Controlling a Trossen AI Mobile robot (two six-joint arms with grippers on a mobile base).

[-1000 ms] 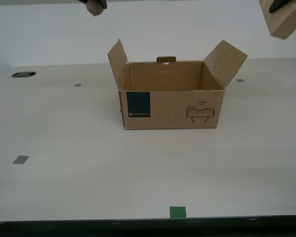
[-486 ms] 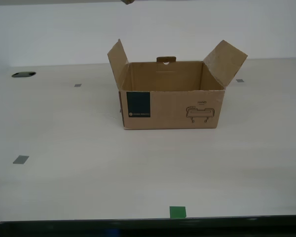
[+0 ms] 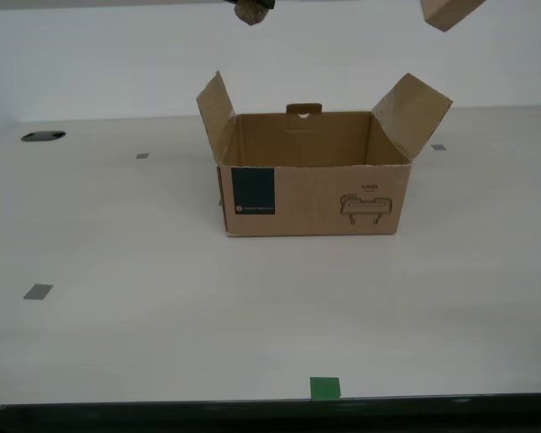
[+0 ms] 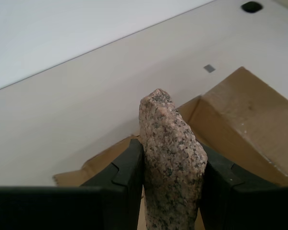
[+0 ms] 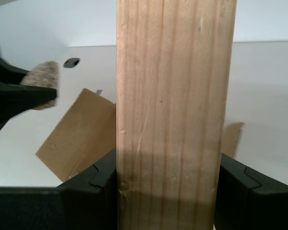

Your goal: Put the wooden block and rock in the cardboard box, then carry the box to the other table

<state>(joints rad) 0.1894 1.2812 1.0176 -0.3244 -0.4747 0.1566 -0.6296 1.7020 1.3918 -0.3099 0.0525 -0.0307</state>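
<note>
rock [image 4: 170,163] and block [image 5: 175,115] are both back at the top edge of the exterior view, after slipping out of frame half a second ago. rock hangs above the box's [image 3: 311,194] left flap in that view, block high above the right flap (neither is over the opening yet, i judge). my second gripper [image 4: 170,184] is clenched on the speckled pinkish rock; my first gripper [image 5: 165,191] grasps the pale, grainy block upright. box sits open on the table [image 3: 117,253], empty as far as i can see.
</note>
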